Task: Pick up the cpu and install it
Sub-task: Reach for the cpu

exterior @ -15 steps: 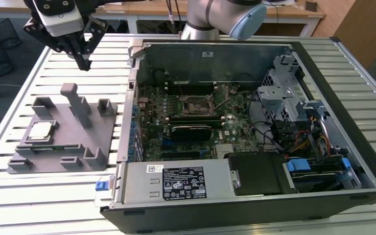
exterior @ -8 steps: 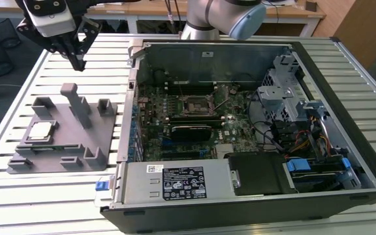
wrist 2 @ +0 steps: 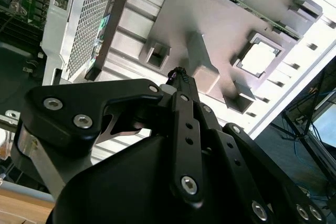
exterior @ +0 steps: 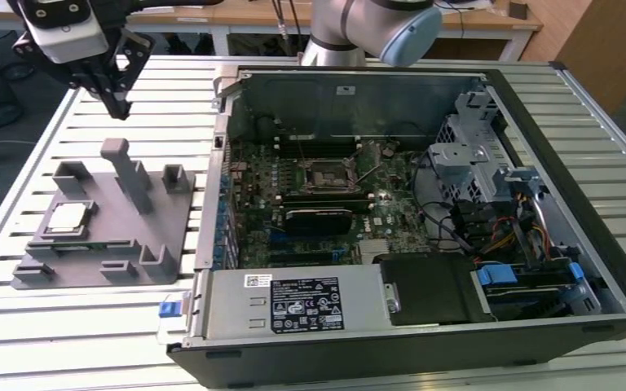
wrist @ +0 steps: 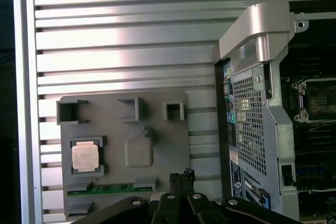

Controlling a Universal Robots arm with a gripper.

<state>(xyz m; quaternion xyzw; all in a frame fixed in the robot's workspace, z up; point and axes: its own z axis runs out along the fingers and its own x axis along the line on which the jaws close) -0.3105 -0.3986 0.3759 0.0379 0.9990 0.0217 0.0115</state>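
Cpu point(exterior: 68, 217) sits flat in its recess on the grey holder block point(exterior: 128, 248), by the tabletop point(exterior: 74, 326) edge on the exterior view's left. My gripper point(exterior: 121, 110) hangs above the holder's far end, clenched, empty. I judge the cpu below it, offset toward that edge.

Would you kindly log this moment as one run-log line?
stage: pre-grasp | gripper: jaws shut, empty, above table near grey holder | cpu: in grey holder, not picked

Exterior view's upper edge across hand point(exterior: 121, 108)
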